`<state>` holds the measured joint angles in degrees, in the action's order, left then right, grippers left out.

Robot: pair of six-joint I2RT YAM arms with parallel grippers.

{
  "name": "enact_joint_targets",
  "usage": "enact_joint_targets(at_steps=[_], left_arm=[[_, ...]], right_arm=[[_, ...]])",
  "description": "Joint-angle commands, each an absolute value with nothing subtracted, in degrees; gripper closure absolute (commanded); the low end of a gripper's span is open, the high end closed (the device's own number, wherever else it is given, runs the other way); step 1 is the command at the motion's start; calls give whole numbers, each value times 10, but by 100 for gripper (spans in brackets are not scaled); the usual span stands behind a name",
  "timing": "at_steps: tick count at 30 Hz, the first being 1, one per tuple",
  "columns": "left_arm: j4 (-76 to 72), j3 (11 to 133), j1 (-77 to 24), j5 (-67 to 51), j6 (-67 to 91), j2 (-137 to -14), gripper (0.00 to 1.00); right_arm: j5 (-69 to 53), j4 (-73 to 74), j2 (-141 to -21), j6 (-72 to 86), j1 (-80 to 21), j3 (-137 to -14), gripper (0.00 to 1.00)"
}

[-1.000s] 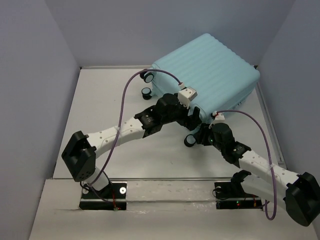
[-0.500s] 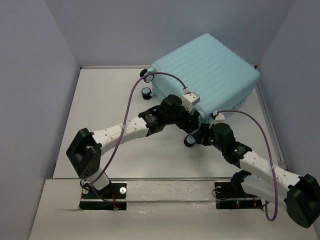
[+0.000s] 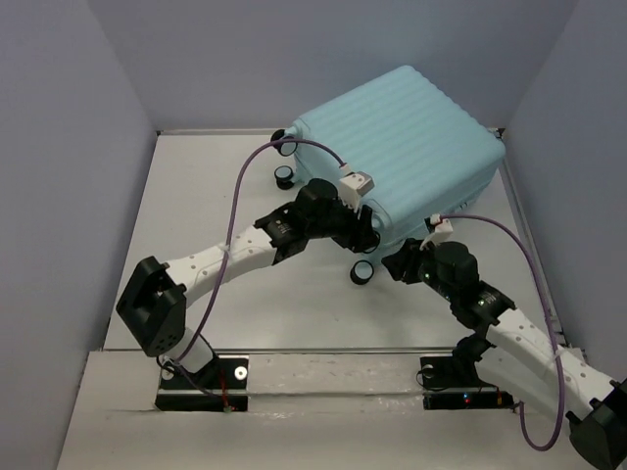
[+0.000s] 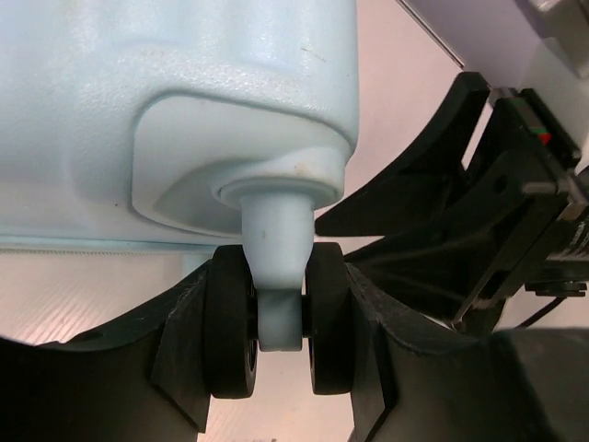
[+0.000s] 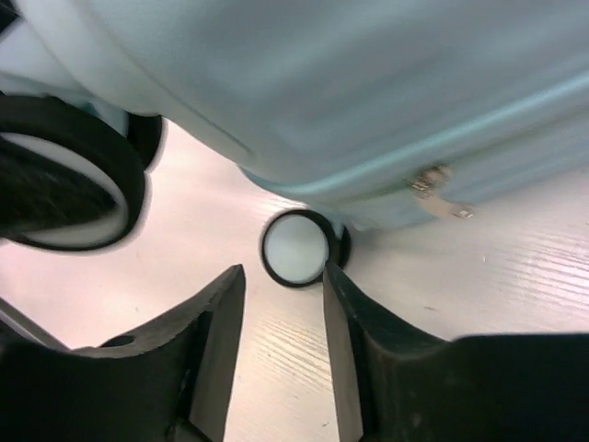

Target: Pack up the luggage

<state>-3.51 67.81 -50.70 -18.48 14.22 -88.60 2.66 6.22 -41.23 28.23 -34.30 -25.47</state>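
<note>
Left gripper closed onto wheel | luggage shifted slightly left | right gripper parted, empty

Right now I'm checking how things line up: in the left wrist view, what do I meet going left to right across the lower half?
Left-side finger → spinner wheel's left tyre → pale blue wheel stem → spinner wheel's right tyre → right-side finger → right arm's black housing.

no legible text, brand mark, label or number in any view, luggage shell shows none that can be read
</note>
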Motion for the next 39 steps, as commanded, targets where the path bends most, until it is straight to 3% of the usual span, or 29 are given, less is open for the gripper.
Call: enact_joint_targets(at_steps=[1,4,8,17,34,39], left_arm=[[-112,682,-442,-202,198,-795,94],[-125,666,-410,-216,221,-781,94],[-157,632,-385,-255,249,-772,94],[-187,614,-385,-276,279,-769,94],[-203,593,-387,-293,297,-771,94],[-207,595,-390,-296,301,-779,94]], right_arm=[[49,95,-407,275,-319,-268,58],[40,90,-413,261,-284,-272,61],[-60,24,-436,218,-253,-263,46],[-87,-191,-547,212,-253,-227,44],[-57,-370,-633,193,-253,-200,62],[-20,-385,-626,195,-253,-187,74]])
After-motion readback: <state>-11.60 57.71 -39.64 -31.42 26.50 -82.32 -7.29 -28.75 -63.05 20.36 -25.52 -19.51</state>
